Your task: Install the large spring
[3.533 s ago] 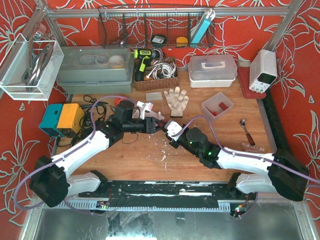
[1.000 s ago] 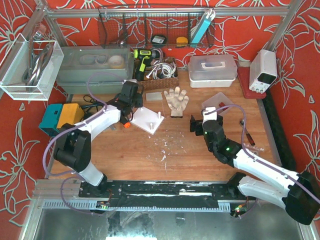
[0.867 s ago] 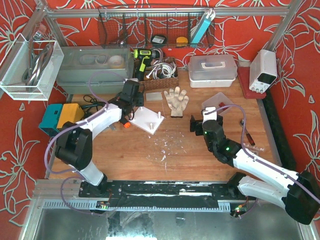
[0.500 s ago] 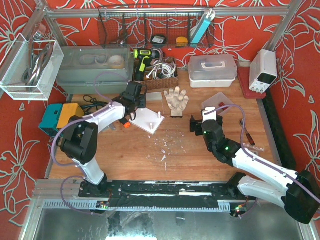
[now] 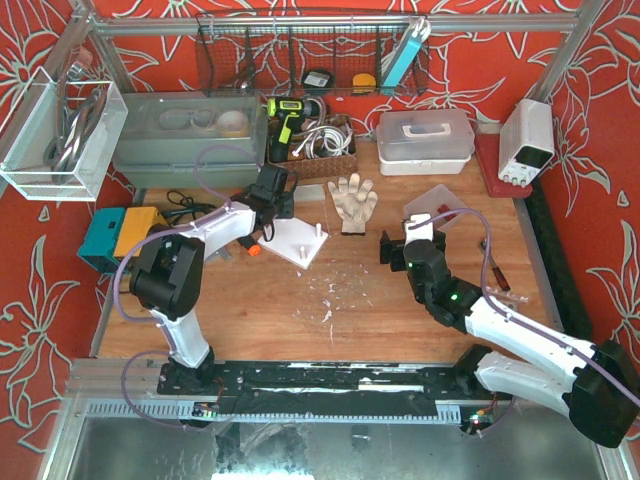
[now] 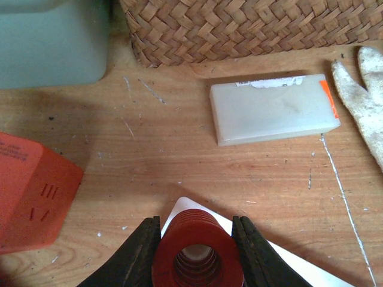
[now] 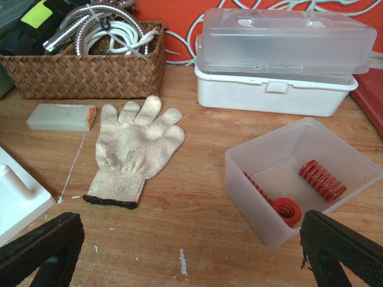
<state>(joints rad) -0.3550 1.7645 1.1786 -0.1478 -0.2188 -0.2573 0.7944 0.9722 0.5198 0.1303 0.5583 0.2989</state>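
Left claw (image 6: 195, 232) is shown clenched on the large spring (image 6: 194, 263). This red coil is gripped across its outer turns between two dark fingers (image 6: 143, 251), and its hollow bore is turned toward the wrist camera. The spring is held just over a corner of the white peg plate (image 6: 287, 269), above the wooden desk (image 6: 149, 137). An orange block (image 6: 33, 191) is seen near on one side. A pale flat bar (image 6: 272, 110) and a wicker basket (image 6: 239, 24) lie farther back.

From above, the left claw (image 5: 272, 197) is found at the far left edge of the peg plate (image 5: 297, 240).

The right claw (image 7: 191, 257) is spread wide and nothing is held in it. Beyond it lie a work glove (image 7: 134, 146) and a clear bin (image 7: 236, 156) in which more red springs (image 7: 322, 179) are kept.

The spring is judged to be stiff and fairly light, with rounded, ribbed sides that could roll or slip between flat fingers. A hold across the middle turns is judged best, so that the bore is left free to be slid over a peg.
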